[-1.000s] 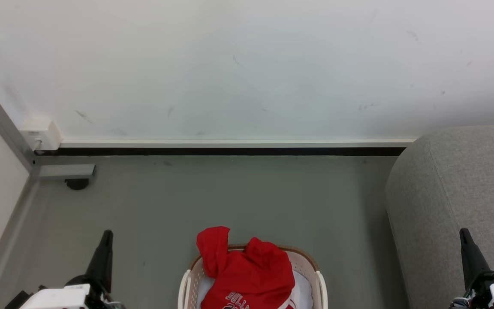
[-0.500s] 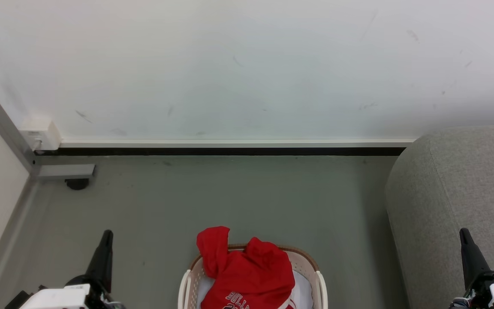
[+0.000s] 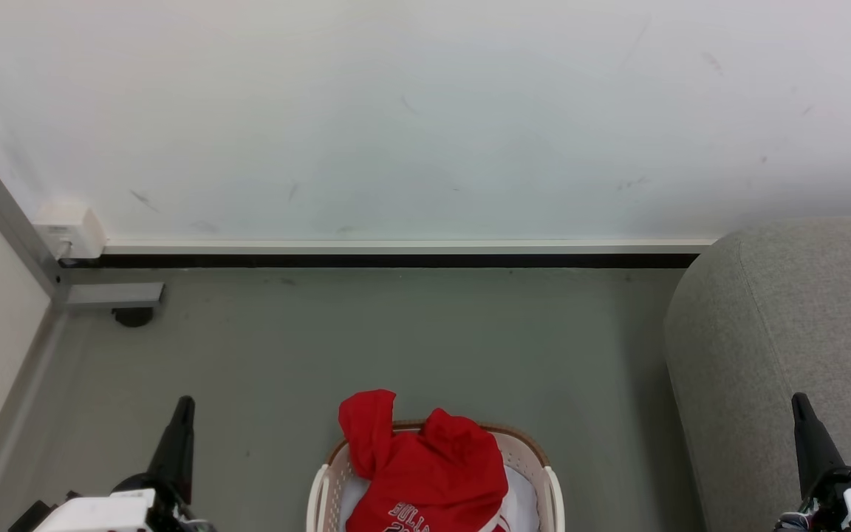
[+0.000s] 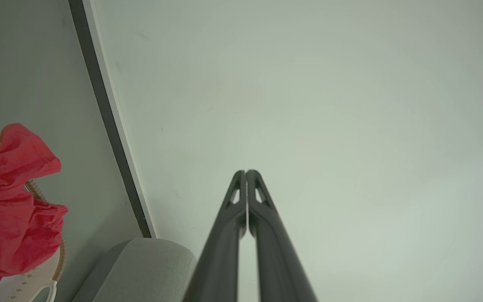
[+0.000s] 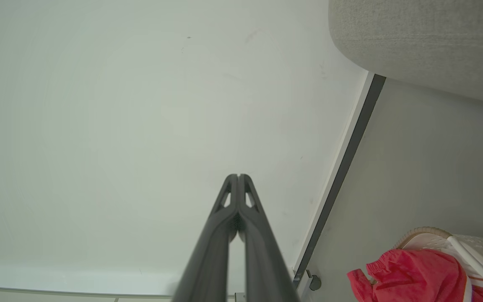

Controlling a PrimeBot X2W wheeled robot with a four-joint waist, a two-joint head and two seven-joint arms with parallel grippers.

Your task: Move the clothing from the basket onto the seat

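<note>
Red white-lettered jersey lying in cream perforated plastic basket.
It is seemingly running lengthwise toward the white wall, overhanging the far rim; left gripper, right gripper sitting pinched together.

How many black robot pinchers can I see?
2. The left gripper stands at the head view's lower left, left of the laundry basket; the right gripper at the lower right, in front of the grey sofa. Both are shut.

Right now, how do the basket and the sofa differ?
The basket is cream perforated plastic; the sofa is grey woven fabric. The basket is much smaller than the sofa. The basket holds the red clothing; the sofa's visible part has none. Both stand on the grey floor.
</note>
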